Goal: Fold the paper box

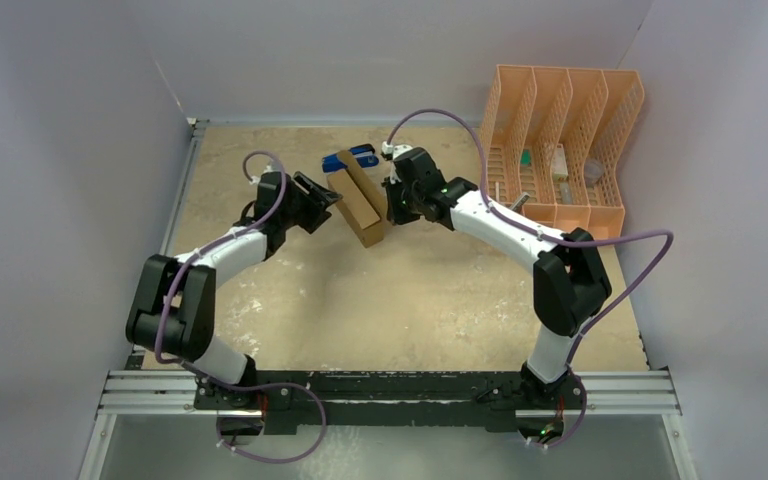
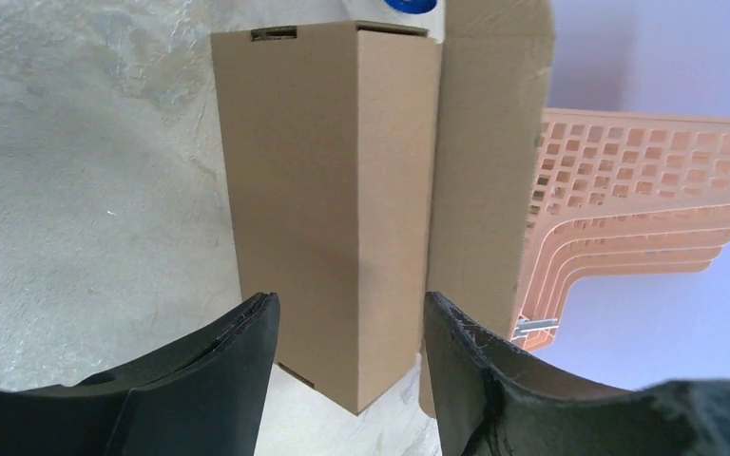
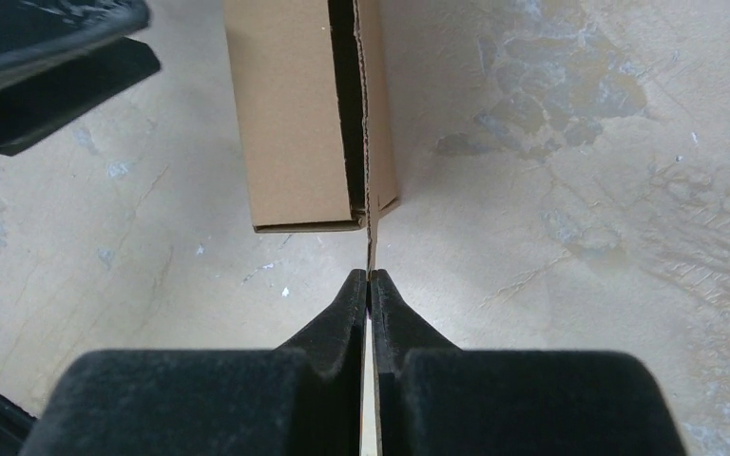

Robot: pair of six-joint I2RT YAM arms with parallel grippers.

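Note:
The paper box [image 1: 362, 207] is a plain brown rectangular box standing on the table between both arms. In the left wrist view it [image 2: 328, 190] stands just ahead of my open left gripper [image 2: 350, 328], whose fingers [image 2: 238, 347] flank it without touching; a flap [image 2: 489, 142] stands up on its right side. My right gripper [image 3: 369, 282] is shut on the edge of that thin flap [image 3: 372, 242], seen edge-on beside the box body [image 3: 290, 104]. In the top view the left gripper [image 1: 328, 203] and right gripper [image 1: 390, 205] face each other across the box.
A peach-orange mesh file organizer [image 1: 565, 140] with small items stands at the back right, also in the left wrist view [image 2: 627, 199]. A blue object [image 1: 352, 158] lies behind the box. Grey walls enclose the table [image 1: 410, 300].

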